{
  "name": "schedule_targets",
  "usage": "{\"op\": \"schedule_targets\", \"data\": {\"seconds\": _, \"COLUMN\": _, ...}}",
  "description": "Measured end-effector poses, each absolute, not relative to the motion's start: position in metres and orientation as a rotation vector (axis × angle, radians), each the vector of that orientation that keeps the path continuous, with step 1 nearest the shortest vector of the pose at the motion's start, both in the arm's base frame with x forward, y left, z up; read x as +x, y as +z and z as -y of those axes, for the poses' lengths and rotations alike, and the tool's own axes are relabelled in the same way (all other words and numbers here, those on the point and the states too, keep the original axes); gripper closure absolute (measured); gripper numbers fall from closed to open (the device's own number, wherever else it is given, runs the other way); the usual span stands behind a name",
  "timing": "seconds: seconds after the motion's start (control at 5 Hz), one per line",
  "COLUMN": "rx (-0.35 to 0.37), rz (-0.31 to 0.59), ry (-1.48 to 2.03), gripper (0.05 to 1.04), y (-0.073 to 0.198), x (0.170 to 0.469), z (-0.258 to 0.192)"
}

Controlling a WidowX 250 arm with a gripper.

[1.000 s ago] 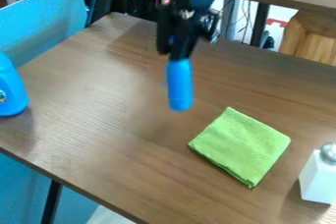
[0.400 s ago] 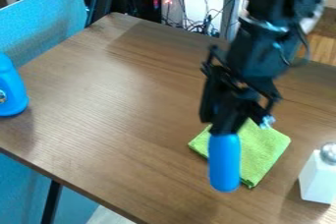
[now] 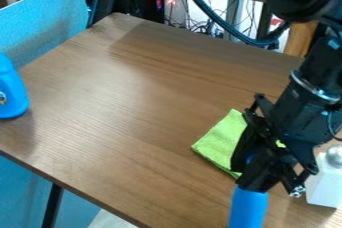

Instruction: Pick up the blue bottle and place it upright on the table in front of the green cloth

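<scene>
Clasping a blue cylinder [image 3: 248,209], the jaws partly hide a green cloth [image 3: 220,143] and white bottle [image 3: 325,186].

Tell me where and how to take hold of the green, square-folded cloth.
Best pinch the cloth by its left corner, coming down from above on the left. It lies flat and folded, with no raised part, so a corner should bunch most easily; that one points away from the white, silver-topped bottle.

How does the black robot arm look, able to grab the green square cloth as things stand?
Probably not: the black gripper seems occupied by a blue rounded cylinder. Nothing visible lies on the green cloth, partly hidden by the arm.
</scene>
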State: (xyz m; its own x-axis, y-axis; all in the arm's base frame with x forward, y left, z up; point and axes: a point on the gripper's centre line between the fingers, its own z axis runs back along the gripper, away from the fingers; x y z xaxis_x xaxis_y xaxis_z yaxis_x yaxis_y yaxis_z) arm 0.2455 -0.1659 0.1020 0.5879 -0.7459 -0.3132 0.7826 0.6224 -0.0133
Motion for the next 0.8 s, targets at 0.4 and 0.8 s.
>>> {"op": "schedule_targets", "data": {"seconds": 0.4, "rx": 0.184, "rz": -0.253, "ry": -0.937, "gripper": 0.737, "y": 0.1004, "x": 0.2484, "z": 0.1704}}
{"op": "schedule_targets", "data": {"seconds": 0.8, "rx": 0.184, "rz": -0.248, "ry": -0.931, "gripper": 0.362, "y": 0.1001, "x": 0.2456, "z": 0.1683}}
